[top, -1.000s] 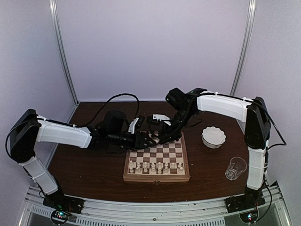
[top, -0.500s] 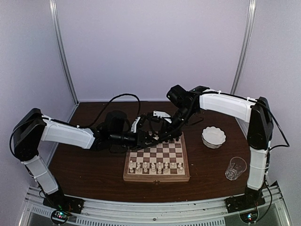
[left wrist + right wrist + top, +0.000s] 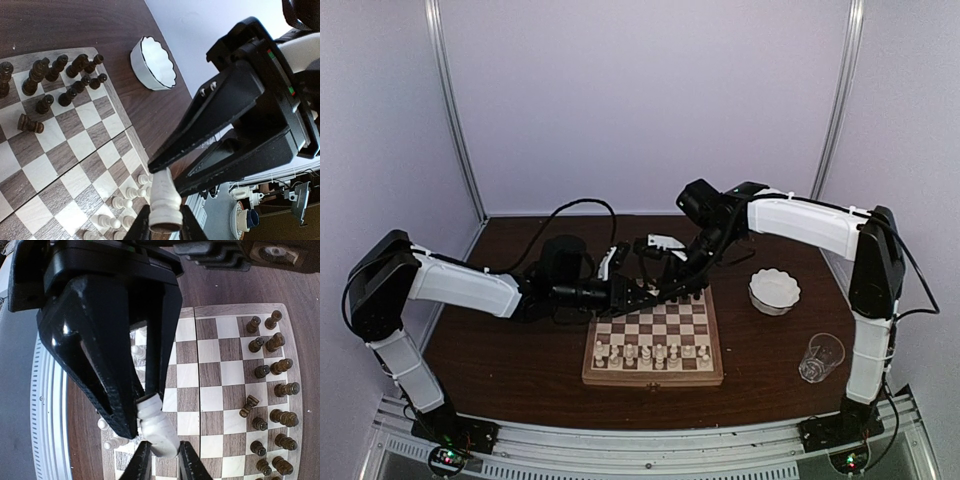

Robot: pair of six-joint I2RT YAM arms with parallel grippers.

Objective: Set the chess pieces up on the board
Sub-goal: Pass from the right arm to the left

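While pinching one cream piece (image 3: pixel 165 200) between left gripper (image 3: pixel 166 221) and right gripper (image 3: pixel 161 456) toward far edge of bench (image 3: pixel 500 350), risks mistimed release, toppling dark pieces (image 3: pixel 65 82).

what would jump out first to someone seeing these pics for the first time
Both arms meet above the far edge of the board, with the left pincer and the right pincer both closed on one white chess piece. Among the standing dark pieces, one toppled dark piece lies on its side on the board. A white scalloped bowl sits on the table, right of the board.
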